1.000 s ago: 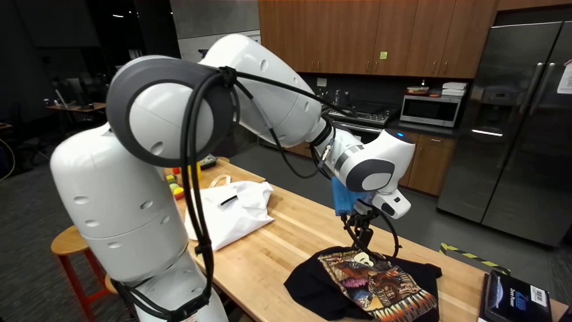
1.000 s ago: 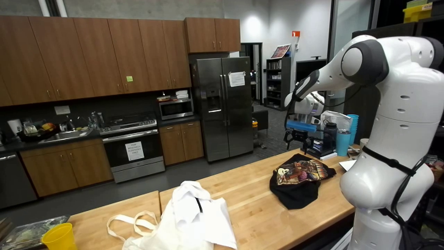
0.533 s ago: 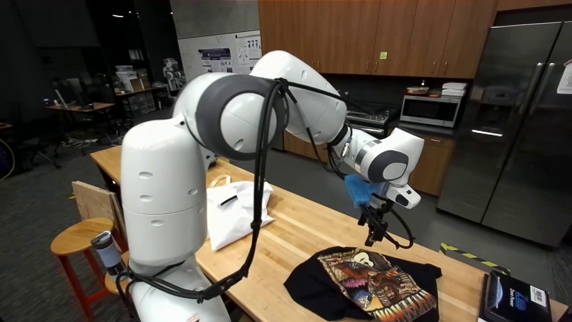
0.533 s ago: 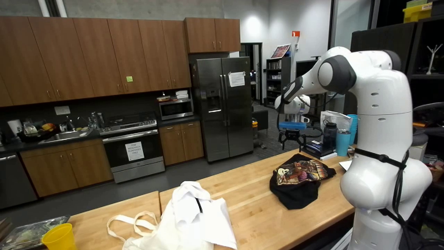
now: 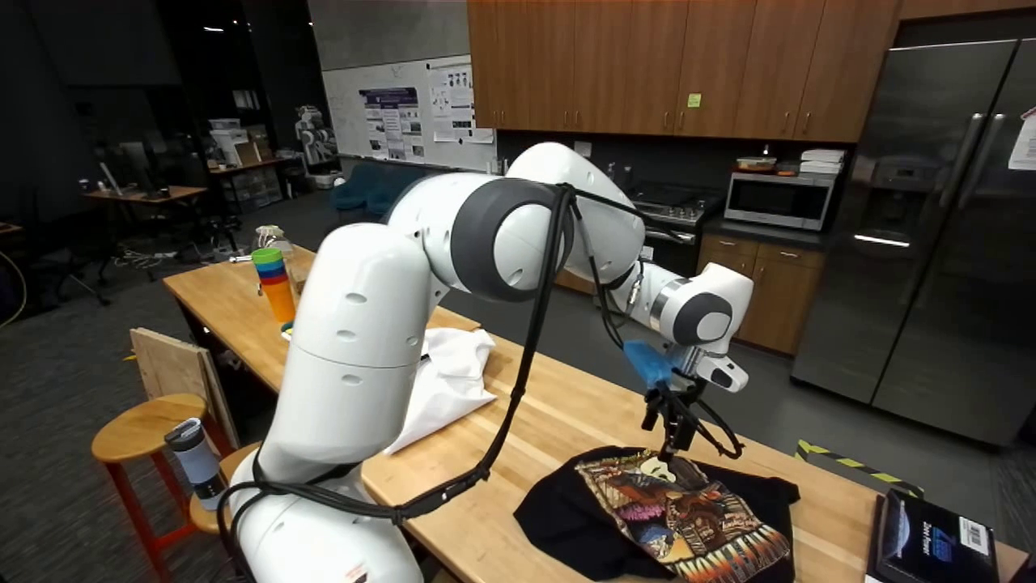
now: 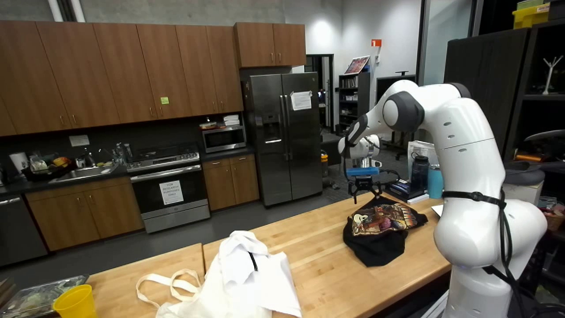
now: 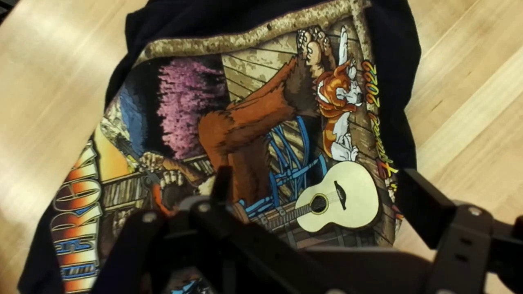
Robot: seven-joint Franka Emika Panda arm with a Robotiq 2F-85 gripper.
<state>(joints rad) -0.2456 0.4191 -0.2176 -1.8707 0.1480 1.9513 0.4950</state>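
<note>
Black printed cloth [image 7: 249, 118], below spread pincer [image 7: 316, 170]

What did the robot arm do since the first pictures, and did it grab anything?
In an exterior view, the robot's elbow sank and moved left, and the open pincer moved left and a bit lower. It grabbed nothing and let nothing go. The black printed cloth and the white bag stayed as they were.
</note>
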